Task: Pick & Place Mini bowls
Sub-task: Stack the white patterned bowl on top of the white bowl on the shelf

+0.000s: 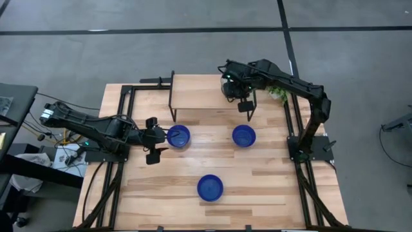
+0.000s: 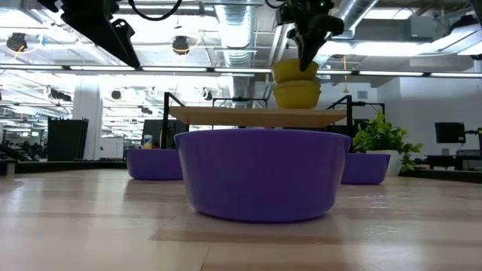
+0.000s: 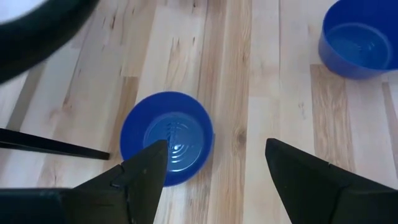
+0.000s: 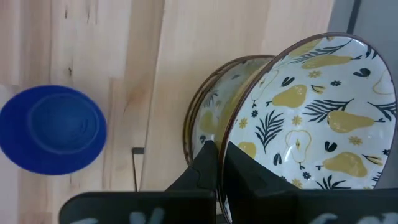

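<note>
Right gripper [image 4: 219,163] pinches rim of patterned bowl [image 4: 323,112] above raised shelf [image 1: 199,96]; left gripper [image 3: 214,165] spread open over blue bowl [image 3: 168,137]

1. Three blue bowls [image 1: 210,187] sit well apart on the table [image 1: 270,187]; open lanes run between them.
2. A raised shelf [image 1: 199,90] and its black legs [image 1: 172,96] block the far side.

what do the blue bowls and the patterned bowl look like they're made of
Blue bowls: probably glazed ceramic or glossy plastic, judging by the smooth, shiny, uniform colour. Patterned bowl: white with a yellow pear print and a thin dark rim, looks like enamelled metal or ceramic; cannot tell which.
</note>
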